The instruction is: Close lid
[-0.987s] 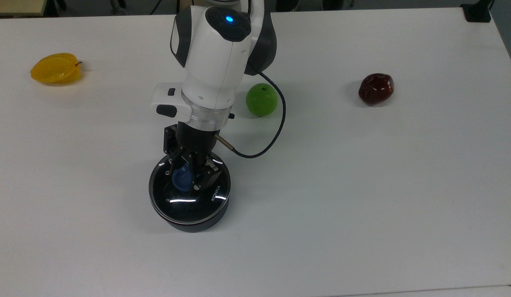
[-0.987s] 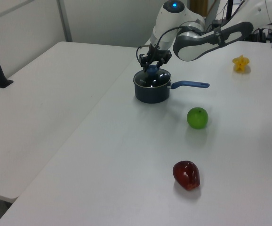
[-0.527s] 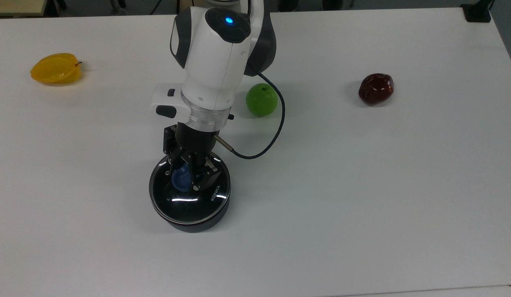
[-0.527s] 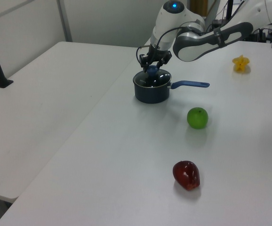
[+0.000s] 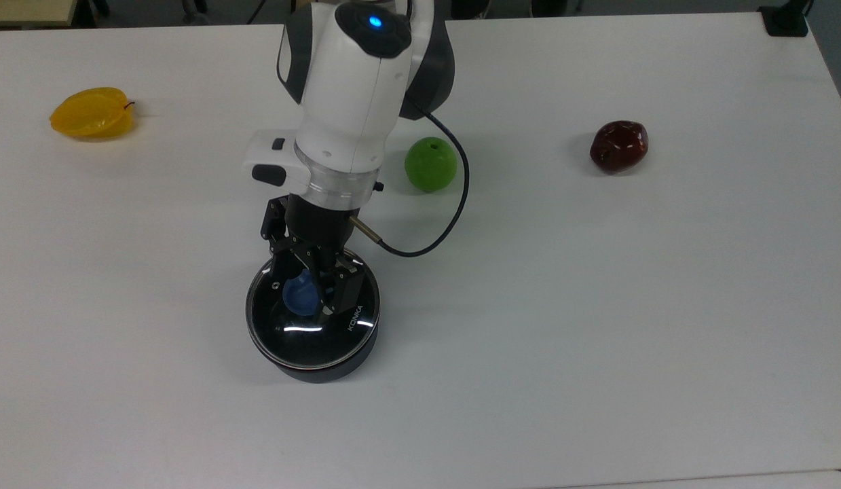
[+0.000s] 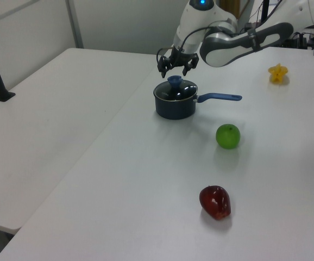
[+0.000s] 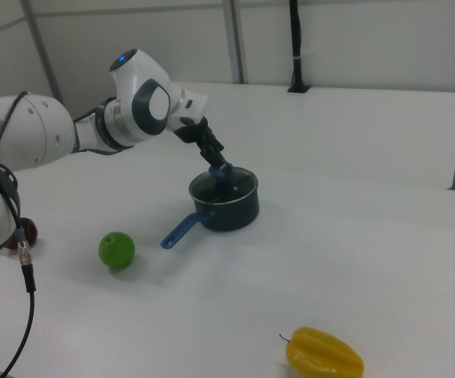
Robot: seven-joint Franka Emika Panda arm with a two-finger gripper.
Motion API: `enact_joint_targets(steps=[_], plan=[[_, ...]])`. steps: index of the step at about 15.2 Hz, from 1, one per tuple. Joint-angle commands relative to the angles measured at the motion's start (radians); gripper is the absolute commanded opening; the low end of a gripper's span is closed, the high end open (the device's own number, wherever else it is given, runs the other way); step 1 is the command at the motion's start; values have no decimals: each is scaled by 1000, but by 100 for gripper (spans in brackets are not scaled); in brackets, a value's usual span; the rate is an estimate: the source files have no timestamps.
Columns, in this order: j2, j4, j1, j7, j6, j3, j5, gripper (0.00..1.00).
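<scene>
White tabletop [image 5: 596, 305] fills the top view, with grey floor along the upper edge; in the left view a second white table stands at the frame's left and a plain wall runs behind.

Change from half a second ago: the black two-finger gripper [image 6: 175, 64] has risen off the blue knob [image 6: 174, 80]. In the left view the fingers were around the knob then; they now hang just above it, spread apart and holding nothing. Lid and pot have not moved.

Round clear glass lid with thin metal rim [image 5: 312, 318] sits flat on the black saucepan [image 6: 173, 106], lower centre-left of the top view, with "KONKA" print near its right rim. Glass reads dark with white glare streaks. In the right view the lid [image 7: 224, 187] sits at frame centre with the gripper [image 7: 216, 161] over its knob.

The saucepan's long blue handle [image 6: 219, 98] points to the left view's right.

Other things: a green apple [image 5: 430, 164] upper centre of the top view, near the arm; a dark red glossy fruit [image 5: 619, 145] upper right; a yellow starfruit [image 5: 91, 113] upper left. All lie well apart from the pot. The white arm body [image 5: 349, 95] and a black cable [image 5: 454, 204] hide the table above the pot in the top view.
</scene>
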Motion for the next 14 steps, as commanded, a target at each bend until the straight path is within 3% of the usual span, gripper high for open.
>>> enact_joint_targets(steps=[1, 3, 4, 8, 11, 14], plan=[[-93, -30, 6, 1, -51, -8, 24, 100], [-145, -65, -7, -60, -91, 0, 58, 100], [-171, -79, -12, -116, -119, 1, 108, 100], [-307, -82, -69, -496, -410, -3, 404, 100], [-398, -96, -107, -684, -611, -3, 443, 100], [-510, -191, -115, -885, -714, -9, 473, 100]])
